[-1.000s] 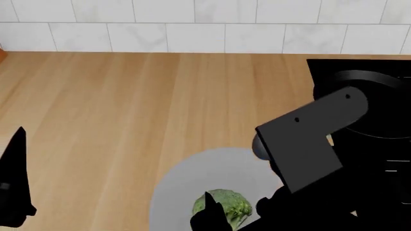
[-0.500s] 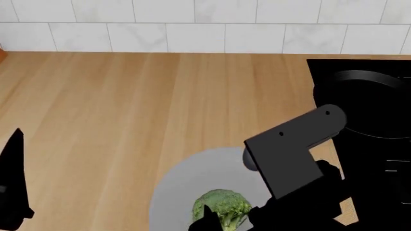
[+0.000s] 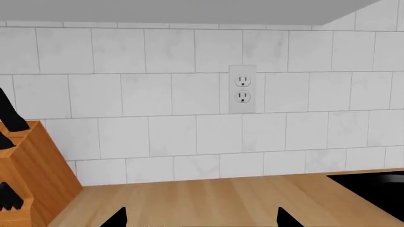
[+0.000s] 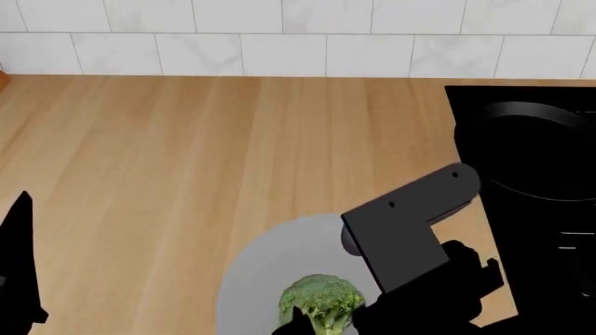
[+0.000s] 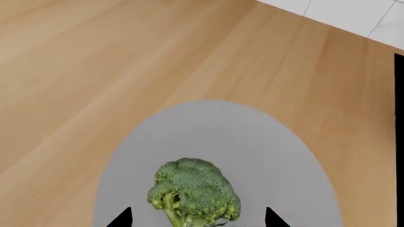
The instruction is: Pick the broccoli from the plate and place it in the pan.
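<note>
Nearest, the broccoli [image 4: 322,301] lies on the near part of the plate [image 4: 265,269], at the near edge of the tabletop [image 4: 186,160]. The right claw [image 5: 197,218] is spread wide over it: in the right wrist view one fingertip shows on each side of the floret, neither touching it. The stalk seems to point toward the claw, the crown away from it.

The left claw [image 3: 200,218] hangs off to the left, well apart from the plate, released and holding nothing; its two tips show apart over bare wood, facing the tiled wall [image 3: 189,94] with its outlet [image 3: 242,89] and a knife block [image 3: 28,175].

Further right and far, the pan [image 4: 535,150] sits on a black cooktop [image 4: 559,230], well apart from the plate.

The step in hand looks like the approach to the grasp, with the pick not yet made. The next move calls for the right claw to go lower until its fingers bracket the crown, then close gently. The bumpy crown is rounded and could slip or roll if pinched off-centre. After that comes a lift and a carry right and far to the pan.
</note>
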Robot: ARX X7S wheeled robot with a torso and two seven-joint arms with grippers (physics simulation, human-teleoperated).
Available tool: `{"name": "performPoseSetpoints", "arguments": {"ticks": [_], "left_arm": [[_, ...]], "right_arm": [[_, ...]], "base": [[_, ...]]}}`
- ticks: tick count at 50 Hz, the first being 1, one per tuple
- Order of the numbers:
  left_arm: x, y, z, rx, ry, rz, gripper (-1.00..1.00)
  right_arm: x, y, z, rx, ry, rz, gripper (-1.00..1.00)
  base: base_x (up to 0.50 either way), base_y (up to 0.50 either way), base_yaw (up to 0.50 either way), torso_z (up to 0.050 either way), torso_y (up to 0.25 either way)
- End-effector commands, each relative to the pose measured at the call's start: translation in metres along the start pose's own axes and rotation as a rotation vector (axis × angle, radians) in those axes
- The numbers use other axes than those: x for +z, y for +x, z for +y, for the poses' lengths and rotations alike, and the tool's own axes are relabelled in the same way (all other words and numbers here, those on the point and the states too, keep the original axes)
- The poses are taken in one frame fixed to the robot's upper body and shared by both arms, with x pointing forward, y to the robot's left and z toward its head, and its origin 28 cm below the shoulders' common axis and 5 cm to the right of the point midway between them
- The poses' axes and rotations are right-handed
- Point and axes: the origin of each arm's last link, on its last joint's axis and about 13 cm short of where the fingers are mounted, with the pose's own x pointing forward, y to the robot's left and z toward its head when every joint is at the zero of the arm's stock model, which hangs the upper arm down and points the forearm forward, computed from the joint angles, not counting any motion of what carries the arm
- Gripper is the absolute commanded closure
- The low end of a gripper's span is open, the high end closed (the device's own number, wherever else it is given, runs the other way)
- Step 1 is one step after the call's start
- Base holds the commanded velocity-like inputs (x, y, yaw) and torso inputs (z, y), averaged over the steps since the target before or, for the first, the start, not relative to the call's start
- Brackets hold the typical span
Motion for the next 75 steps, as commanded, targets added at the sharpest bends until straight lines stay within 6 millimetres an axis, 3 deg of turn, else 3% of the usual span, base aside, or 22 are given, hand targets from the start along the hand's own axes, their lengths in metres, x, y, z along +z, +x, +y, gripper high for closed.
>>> {"name": "performPoseSetpoints", "arguments": {"ticks": [1, 35, 75], "left_arm": [[0.000, -0.002, 0.000, 0.006, -0.002, 0.002, -1.00], [-0.001, -0.007, -0.004, 0.009, -0.025, 0.009, -1.00], [0.001, -0.016, -0.004, 0.020, -0.032, 0.021, -1.00]], "right_arm": [[-0.001, 0.002, 0.002, 0.016, -0.014, 0.013, -1.00], [0.001, 0.026, 0.000, 0.019, -0.062, 0.060, -1.00], [-0.014, 0.049, 0.003, 0.028, -0.072, 0.118, -1.00]], "base": [[0.00, 0.00, 0.00, 0.000, 0.000], [0.00, 0.00, 0.00, 0.000, 0.000], [0.00, 0.00, 0.00, 0.000, 0.000]]}}
